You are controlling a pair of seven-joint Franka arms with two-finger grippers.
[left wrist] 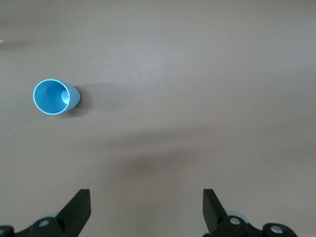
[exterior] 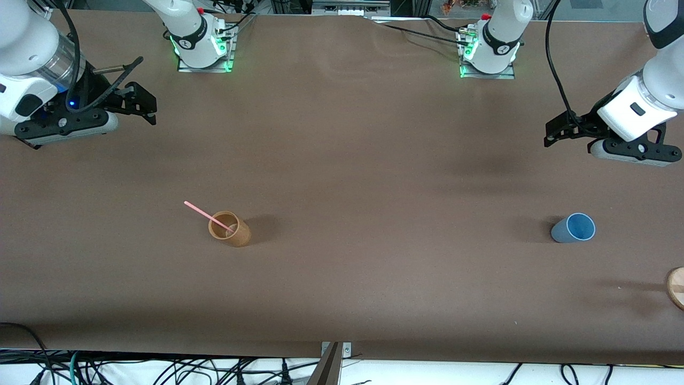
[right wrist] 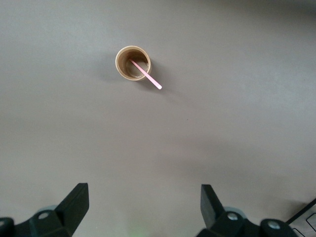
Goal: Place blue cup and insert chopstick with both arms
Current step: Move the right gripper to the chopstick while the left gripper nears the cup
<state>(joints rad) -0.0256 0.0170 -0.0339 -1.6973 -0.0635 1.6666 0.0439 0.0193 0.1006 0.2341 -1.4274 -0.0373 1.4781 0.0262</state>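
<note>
The blue cup [exterior: 573, 228] stands upright on the brown table toward the left arm's end; it also shows in the left wrist view [left wrist: 54, 97]. The pink chopstick [exterior: 206, 215] leans inside a brown cup [exterior: 230, 229] toward the right arm's end, its upper half sticking out; both show in the right wrist view, the chopstick [right wrist: 148, 77] and the brown cup [right wrist: 132, 63]. My left gripper [exterior: 553, 135] [left wrist: 146, 197] is open and empty, up in the air apart from the blue cup. My right gripper [exterior: 145, 107] [right wrist: 144, 192] is open and empty, up in the air apart from the brown cup.
A round wooden disc [exterior: 676, 286] lies at the table's edge at the left arm's end, nearer to the front camera than the blue cup. The arm bases [exterior: 203, 45] [exterior: 489, 51] stand along the table's back edge.
</note>
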